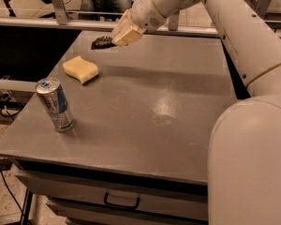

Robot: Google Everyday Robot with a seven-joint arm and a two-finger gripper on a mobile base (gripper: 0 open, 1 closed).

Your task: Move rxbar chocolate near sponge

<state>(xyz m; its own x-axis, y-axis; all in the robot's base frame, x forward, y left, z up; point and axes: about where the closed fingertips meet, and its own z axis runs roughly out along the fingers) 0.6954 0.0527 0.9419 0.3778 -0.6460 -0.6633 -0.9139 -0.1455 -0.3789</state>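
Can (55, 104) stands upright at the table's (178, 102) front left. Beyond it you see the sponge (80, 69) lying flat. Farther back, your gripper (118, 39) hangs over the far left corner, opening to let go of the rxbar chocolate (101, 42), clear of the sponge.

tool (119, 37) letting go of rxbar chocolate (102, 42) over far left of table (178, 102), sponge (80, 69) nearby, can (55, 104) front left

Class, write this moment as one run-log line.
gripper opening, letting go of rxbar chocolate | over table far-left | sponge apart, untouched | can front-left
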